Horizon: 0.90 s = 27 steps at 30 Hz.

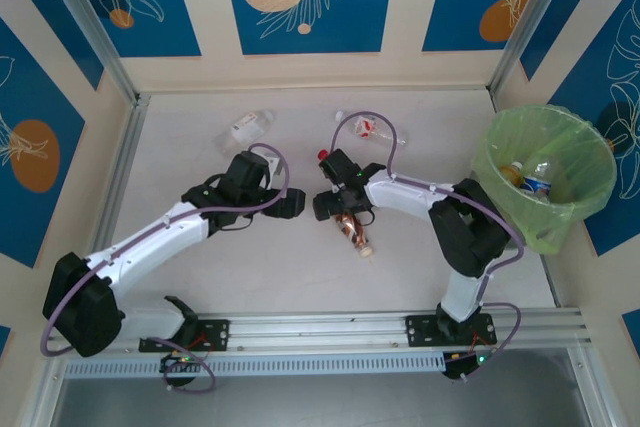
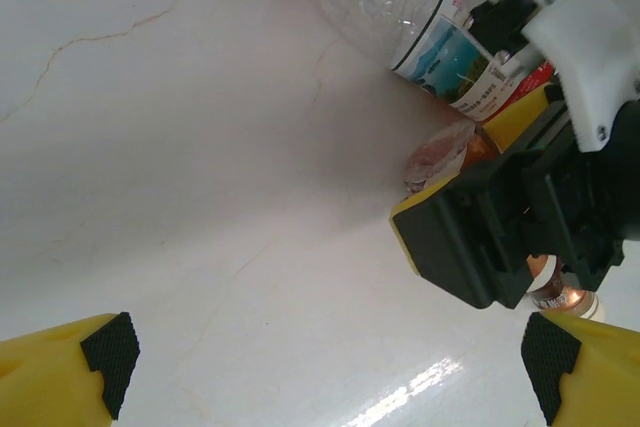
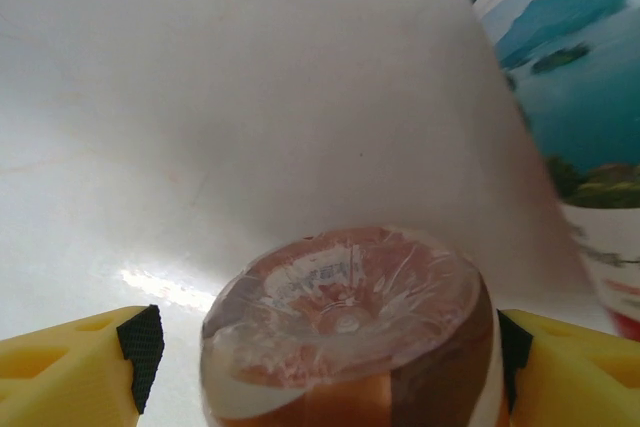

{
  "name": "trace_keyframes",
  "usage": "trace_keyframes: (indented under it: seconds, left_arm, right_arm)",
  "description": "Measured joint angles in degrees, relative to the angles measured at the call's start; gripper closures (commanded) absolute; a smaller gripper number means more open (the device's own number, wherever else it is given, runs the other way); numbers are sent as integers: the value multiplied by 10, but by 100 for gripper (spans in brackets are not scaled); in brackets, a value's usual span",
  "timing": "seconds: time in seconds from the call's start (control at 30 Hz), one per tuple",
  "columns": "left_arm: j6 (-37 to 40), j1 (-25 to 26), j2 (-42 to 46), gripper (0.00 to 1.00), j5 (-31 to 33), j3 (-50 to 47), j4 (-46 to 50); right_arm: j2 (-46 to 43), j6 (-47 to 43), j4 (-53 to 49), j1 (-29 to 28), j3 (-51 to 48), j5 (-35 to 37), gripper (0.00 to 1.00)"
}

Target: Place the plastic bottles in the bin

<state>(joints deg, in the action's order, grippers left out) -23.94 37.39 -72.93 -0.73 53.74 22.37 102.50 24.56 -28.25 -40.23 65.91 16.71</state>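
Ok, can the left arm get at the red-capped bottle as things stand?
Probably yes: bare table lies between the open left fingers and the red-capped bottle, though the right arm crowds its label end.

The brown-labelled bottle (image 3: pixel 345 322) lies on its side, its clear base turned toward me, between the fingers of my right pincer (image 3: pixel 325 347) (there is a small gap on one side). Just beside it lies a clear bottle (image 2: pixel 385 2) with a red cap and a landscape label. Farther back lie a pale bottle (image 1: pixel 248 127) and a red-and-white one (image 1: pixel 368 128), well apart. The round bin (image 1: pixel 490 169), lined with a light-green bag, stands at my right and holds some bottles (image 1: pixel 535 179).
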Motion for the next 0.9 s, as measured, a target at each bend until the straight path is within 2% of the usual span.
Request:
trace_keyframes:
  seconds: [0.37,0.9]
  left_arm:
    - [8,0,-7,0,-3,5,0]
    - [18,0,-7,0,-3,12,9]
  right_arm:
    - [9,-6,-27,-3,-1,0,15]
    - [9,-5,-39,-8,-21,26,36]
